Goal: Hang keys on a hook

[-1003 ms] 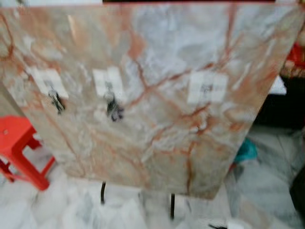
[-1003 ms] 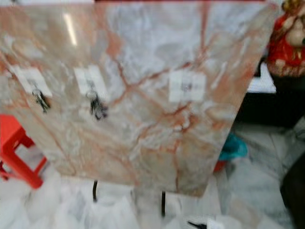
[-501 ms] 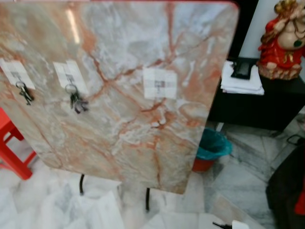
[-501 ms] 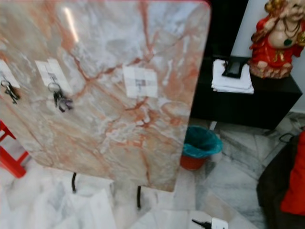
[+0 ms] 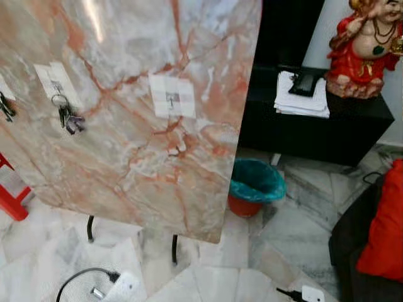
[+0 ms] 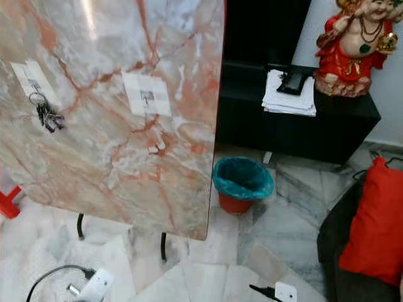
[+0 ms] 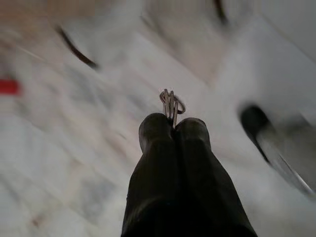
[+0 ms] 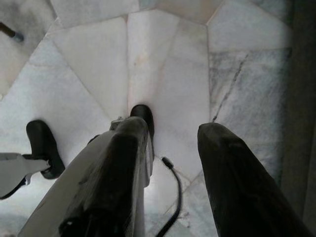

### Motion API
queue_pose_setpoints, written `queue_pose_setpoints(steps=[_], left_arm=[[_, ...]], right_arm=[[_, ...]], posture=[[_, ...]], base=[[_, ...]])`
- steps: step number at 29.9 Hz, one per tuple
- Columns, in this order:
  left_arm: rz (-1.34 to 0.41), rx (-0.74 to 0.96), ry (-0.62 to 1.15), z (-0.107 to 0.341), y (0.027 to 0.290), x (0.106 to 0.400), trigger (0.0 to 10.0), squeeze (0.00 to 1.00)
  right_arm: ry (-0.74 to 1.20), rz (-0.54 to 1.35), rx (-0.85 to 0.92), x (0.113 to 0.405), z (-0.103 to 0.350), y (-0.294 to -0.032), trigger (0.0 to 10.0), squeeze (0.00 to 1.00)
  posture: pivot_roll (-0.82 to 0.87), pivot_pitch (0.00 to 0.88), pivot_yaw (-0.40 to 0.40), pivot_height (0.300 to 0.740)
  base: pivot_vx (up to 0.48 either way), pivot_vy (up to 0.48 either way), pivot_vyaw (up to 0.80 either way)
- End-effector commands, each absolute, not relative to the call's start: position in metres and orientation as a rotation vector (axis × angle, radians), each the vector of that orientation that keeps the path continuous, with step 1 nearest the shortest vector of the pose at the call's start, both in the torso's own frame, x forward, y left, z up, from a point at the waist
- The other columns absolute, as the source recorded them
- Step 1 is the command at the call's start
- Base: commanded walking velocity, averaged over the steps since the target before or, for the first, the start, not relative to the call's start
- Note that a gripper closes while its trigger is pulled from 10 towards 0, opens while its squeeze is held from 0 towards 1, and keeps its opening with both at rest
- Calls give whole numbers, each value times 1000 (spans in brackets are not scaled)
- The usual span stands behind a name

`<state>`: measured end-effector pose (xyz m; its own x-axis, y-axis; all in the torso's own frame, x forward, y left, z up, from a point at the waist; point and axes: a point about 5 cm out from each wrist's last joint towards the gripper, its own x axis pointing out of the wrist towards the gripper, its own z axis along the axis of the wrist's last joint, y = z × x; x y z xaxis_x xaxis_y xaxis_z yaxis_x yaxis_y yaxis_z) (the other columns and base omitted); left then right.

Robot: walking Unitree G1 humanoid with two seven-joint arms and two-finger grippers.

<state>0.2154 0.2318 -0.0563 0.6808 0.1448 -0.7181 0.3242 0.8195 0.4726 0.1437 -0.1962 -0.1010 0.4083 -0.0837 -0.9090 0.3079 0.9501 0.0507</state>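
Note:
A tilted marble board (image 5: 126, 138) carries white hook patches. One bunch of keys (image 5: 66, 117) hangs on a hook (image 5: 55, 83) at the left, and another bunch (image 5: 5, 107) hangs at the picture's left edge. The hook (image 5: 171, 96) on the right patch is bare. In the left wrist view my left gripper (image 7: 173, 126) is shut on a key ring (image 7: 171, 102) that sticks out past its fingertips, over blurred marble floor. In the right wrist view my right gripper (image 8: 173, 136) hangs open over the floor, with nothing between its fingers (image 8: 129, 148).
The board stands on thin black legs (image 5: 174, 248). A teal bin (image 5: 255, 184) sits beside it, before a black cabinet (image 5: 315, 135) bearing papers (image 5: 302, 100) and a red statue (image 5: 362, 50). A red cushion (image 5: 384, 233) lies at right. A red stool (image 5: 9, 201) is on the floor.
The camera has swung to the right: the board has slid left in the picture, and the cabinet, statue, bin and cushion have come more fully into view. The picture is sharper now.

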Motion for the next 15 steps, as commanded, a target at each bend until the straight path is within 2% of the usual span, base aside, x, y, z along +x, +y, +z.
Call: queue_pose_setpoints(steps=[1,8,15], left_arm=[[-45,638,666,-32,239,243,10000,0],[11,605,244,36,225,292,10000,0],[-7,504,-107,92,200,305,10000,0]], right_arm=[[1139,-247,220,141,-102,-196,10000,0],[1143,-236,205,141,-102,-196,10000,0],[1134,-233,197,143,-101,-196,10000,0]], posture=[[130,73,-16,740],[137,70,-18,740],[137,65,-18,740]], base=[[0,0,0],[0,0,0],[0,0,0]])
